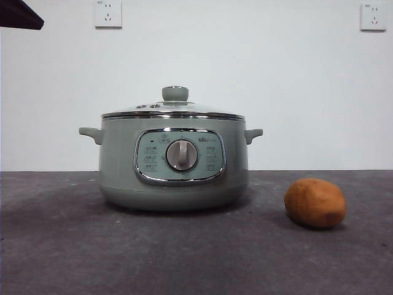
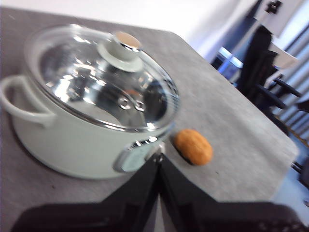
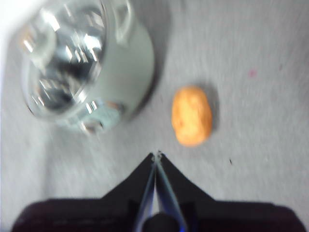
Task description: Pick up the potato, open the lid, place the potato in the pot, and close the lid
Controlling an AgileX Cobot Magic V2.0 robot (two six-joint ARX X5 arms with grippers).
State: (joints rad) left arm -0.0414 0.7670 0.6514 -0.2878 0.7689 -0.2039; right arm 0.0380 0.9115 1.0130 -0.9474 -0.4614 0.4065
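Note:
The sage-green pot [image 1: 174, 160] stands mid-table with the glass lid [image 1: 174, 110] shut on it, pale green knob on top. The orange-brown potato [image 1: 315, 203] lies on the table to the pot's right, apart from it. My left gripper [image 2: 158, 155] is shut and empty, held above the table near the pot [image 2: 72, 140], with the lid [image 2: 101, 82] and potato [image 2: 193, 146] in its view. My right gripper [image 3: 157, 154] is shut and empty, high above the table, with the potato [image 3: 191, 115] and pot [image 3: 125, 63] below it.
A grey mat [image 1: 61, 246] covers the table. A white wall with two sockets [image 1: 108, 13] stands behind. A black arm tip [image 1: 18, 15] shows at the top left corner. The table edge [image 2: 289, 150] and dark chairs lie beyond the potato in the left wrist view.

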